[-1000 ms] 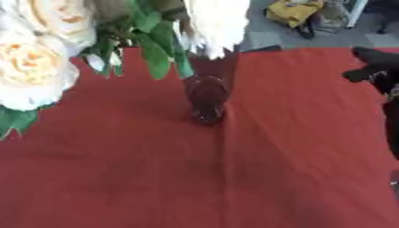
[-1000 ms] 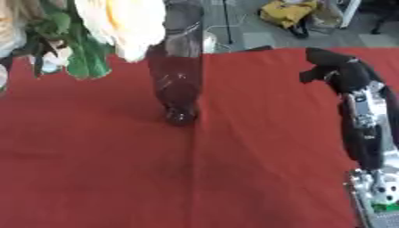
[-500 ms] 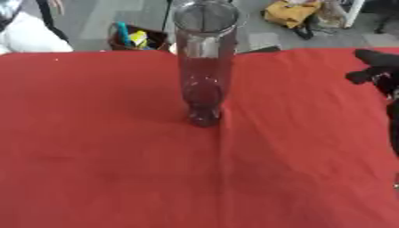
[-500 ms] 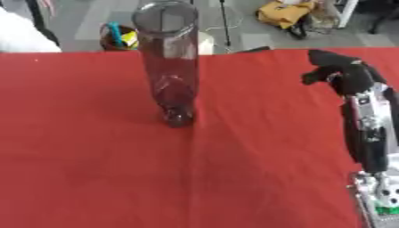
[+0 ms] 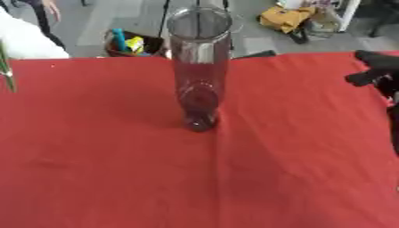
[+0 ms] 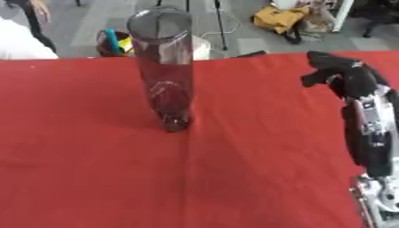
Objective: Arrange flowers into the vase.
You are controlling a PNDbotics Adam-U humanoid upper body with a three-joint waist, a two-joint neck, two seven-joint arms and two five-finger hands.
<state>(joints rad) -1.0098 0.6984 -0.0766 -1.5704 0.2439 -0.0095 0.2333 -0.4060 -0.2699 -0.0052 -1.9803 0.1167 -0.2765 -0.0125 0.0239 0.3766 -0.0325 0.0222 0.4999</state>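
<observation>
A tall, clear glass vase (image 6: 165, 73) stands upright near the middle of a tabletop (image 6: 93, 169) covered in red cloth. The vase is a narrow cylinder with an open round mouth at the top, and the red of the cloth shows through its lower half. No stems show inside it. In the left eye view, a thin green strip, perhaps a stem (image 5: 6, 71), shows at the far left edge of the picture, well apart from the vase; what it belongs to is cut off. The robot's right hand (image 6: 336, 71) is at the right side of the tabletop, well apart from the vase, at about the height of the vase's middle in the picture. It is black, its fingers are mostly open, and it holds nothing. Its forearm (image 6: 372, 133), black with silver parts, runs down the right edge toward the lower corner. The robot's left hand shows in neither view. Beyond the far edge of the tabletop lies a grey floor with a yellow bag (image 6: 282, 17) and a dark bin (image 5: 128, 44) holding bright objects.
</observation>
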